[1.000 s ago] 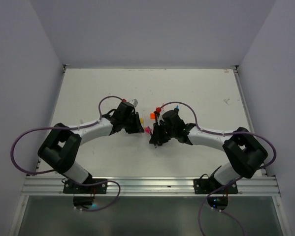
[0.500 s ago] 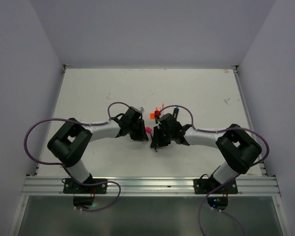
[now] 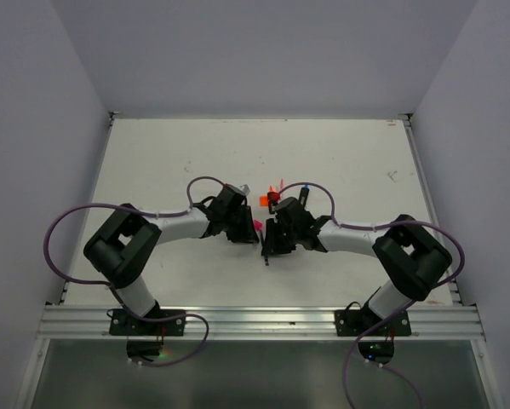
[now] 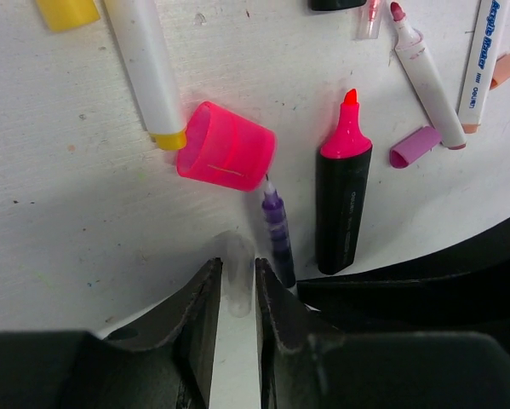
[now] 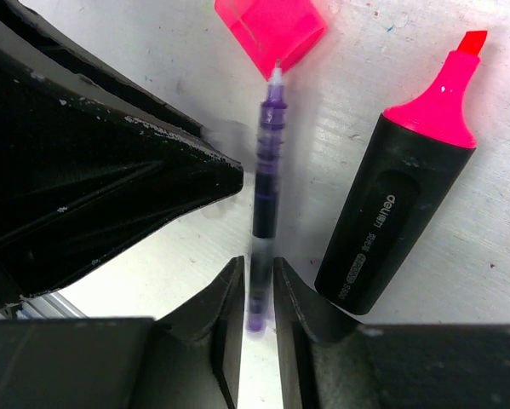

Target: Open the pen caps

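Uncapping of the purple pen (image 5: pixel 267 153) looks done, at the middle of the counter (image 3: pixel 152 162): right gripper (image 5: pixel 257 268) has opened around its barrel, left gripper (image 4: pixel 236 273) around the clear cap (image 4: pixel 235 254). Next, find a capped pen

Thin pen (image 5: pixel 266 196) lies beside the highlighter (image 5: pixel 391 221) — tip touching loose cap (image 5: pixel 272 30).

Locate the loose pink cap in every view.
Top external: pink cap, a speck mid-picture.
Left wrist: left of centre.
Right wrist: top edge, middle.
Shared landmark: purple pen, its tip at the cap in both wrist views; a thin dark stick from above.
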Tool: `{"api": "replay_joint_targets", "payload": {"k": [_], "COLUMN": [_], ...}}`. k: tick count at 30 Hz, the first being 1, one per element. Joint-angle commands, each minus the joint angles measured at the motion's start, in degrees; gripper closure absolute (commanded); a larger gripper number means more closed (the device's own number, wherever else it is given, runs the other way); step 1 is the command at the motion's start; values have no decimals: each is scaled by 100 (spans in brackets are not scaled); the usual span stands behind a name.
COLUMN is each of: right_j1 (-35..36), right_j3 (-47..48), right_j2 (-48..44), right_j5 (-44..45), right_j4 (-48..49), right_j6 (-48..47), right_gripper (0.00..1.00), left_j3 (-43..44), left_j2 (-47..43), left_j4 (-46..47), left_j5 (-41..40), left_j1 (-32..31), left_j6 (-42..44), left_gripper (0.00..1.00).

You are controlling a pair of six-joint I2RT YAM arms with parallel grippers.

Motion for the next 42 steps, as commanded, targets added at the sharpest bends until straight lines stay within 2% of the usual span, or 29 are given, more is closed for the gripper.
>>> {"api": "replay_joint_targets", "payload": {"k": [1, 10, 13, 17, 19, 21, 22, 23, 25, 26, 28, 29, 31, 39, 42], "right_j1": [20, 20, 20, 29, 20, 29, 20, 20, 20, 12, 29, 20, 12, 12, 12], "right_j3": [37, 81, 134, 204, 195, 151, 134, 90, 46, 11, -42, -94, -191, -517, -587], "right_j2": [-141, -457, -756, -1274, -1652, -1907, -2126, -2250, -2531, -2602, -2803, -2874, -2989, -3235, -3331], "right_j5": [142, 116, 98, 317, 519, 669, 844, 950, 1134, 1231, 1311, 1346, 1364, 1452, 1557], "right_j4": [22, -57, -128, -330, -400, -470, -479, -479, -541, -558, -576, -567, -489, -418, -453], "right_j6": [89, 98, 46, -208, -332, -473, -525, -639, -728, -798, -842, -842, -834, -886, -983], "right_gripper": [76, 62, 57, 52, 44, 36, 29, 24, 11, 8, 3, 1, 1, 1, 2], "left_j3": [73, 135, 257, 547, 671, 723, 724, 724, 671, 636, 487, 443, 363, 91, 108], "left_j2": [29, -261, -577, -1130, -1324, -1605, -1685, -1825, -1948, -2071, -2203, -2317, -2406, -2117, -1748], "left_j4": [50, -108, -309, -906, -1091, -1345, -1434, -1522, -1795, -1856, -2015, -2146, -2261, -2218, -2103], "left_j5": [-250, -399, -662, -1425, -1716, -2173, -2305, -2472, -2526, -2517, -2578, -2770, -3008, -3202, -3186], "left_j1": [-20, -11, -11, 24, 68, 138, 182, 235, 524, 647, 1104, 1357, 1587, 3038, 3538], "left_j6": [-48, -92, 4, 250, 391, 602, 715, 760, 909, 962, 1102, 1129, 1269, 1613, 1736], "left_gripper": [74, 69, 67, 60, 57, 49, 46, 38, 32, 27, 20, 11, 2, 0, 4]}}
